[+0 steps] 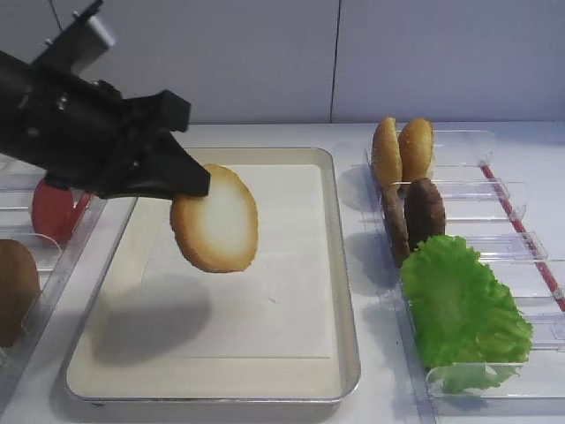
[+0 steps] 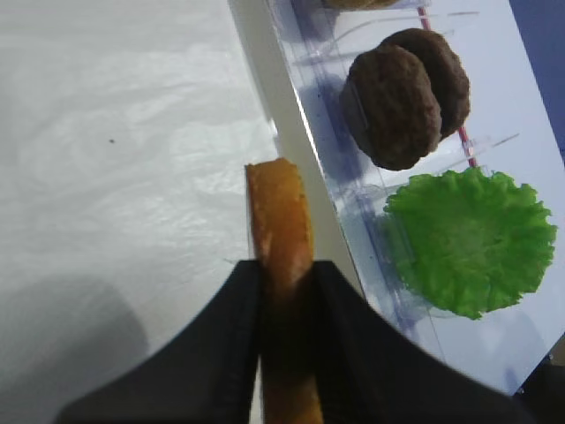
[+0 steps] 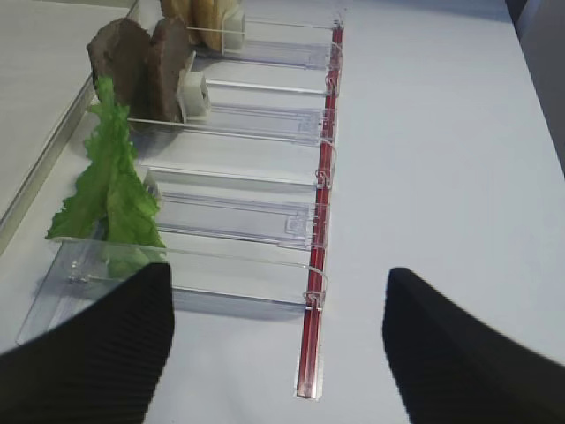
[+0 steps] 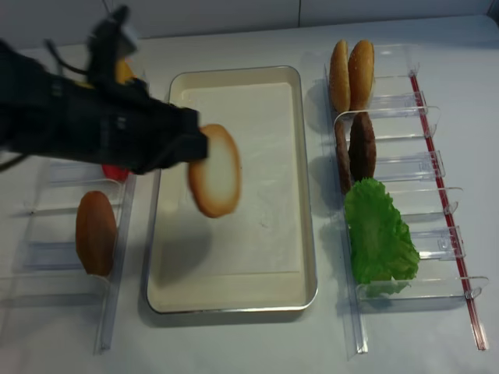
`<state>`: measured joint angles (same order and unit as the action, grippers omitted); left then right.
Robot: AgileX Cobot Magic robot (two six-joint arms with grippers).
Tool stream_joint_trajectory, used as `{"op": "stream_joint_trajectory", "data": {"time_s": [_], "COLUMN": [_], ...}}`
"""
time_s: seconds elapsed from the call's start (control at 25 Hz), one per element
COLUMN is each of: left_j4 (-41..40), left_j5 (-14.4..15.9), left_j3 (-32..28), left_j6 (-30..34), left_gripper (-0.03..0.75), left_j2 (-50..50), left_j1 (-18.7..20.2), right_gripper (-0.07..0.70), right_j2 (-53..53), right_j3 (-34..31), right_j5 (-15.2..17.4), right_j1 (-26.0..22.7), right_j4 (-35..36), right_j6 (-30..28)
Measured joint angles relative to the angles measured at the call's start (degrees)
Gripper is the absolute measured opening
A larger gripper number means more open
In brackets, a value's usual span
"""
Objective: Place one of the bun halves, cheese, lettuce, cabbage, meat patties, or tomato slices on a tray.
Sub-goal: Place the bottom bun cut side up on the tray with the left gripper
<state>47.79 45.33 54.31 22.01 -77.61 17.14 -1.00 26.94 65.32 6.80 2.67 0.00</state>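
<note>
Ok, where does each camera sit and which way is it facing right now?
Exterior high: raised at the front, looking across the tray; left pincer holds the bun half.
Realsense: overhead, straight down; same arm.
Left wrist: along its fingers, down at the bun's edge.
Right wrist: over the right rack; open fingertips only.
All four show the lettuce.

Clear plastic racks (image 4: 405, 164) stood on a white table (image 4: 468, 47) at either side, one edged by a red strip (image 3: 320, 221).
</note>
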Motion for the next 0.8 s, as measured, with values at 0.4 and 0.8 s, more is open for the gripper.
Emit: {"op": "stream_joint_trajectory", "data": {"time_s": [0.4,0.8], "left_j4": [7.2,17.7], "left_j5": [-2.4,-4.1], "left_j3": [0.0,-6.1], "left_j6": [5.9,14.8], "left_gripper": [0.136,0.134], "left_j2": [-9.9,-10.9], "left_j1": [2.3,2.3], "right_gripper": [0.519,0.519], "right_j2": [0.0,0.0], "right_j3": [0.0,0.0], "right_j5": [0.0,0.0], "right_j1": [0.0,0.0], "right_j4": [0.0,0.0], "right_j6": [0.0,0.0]}}
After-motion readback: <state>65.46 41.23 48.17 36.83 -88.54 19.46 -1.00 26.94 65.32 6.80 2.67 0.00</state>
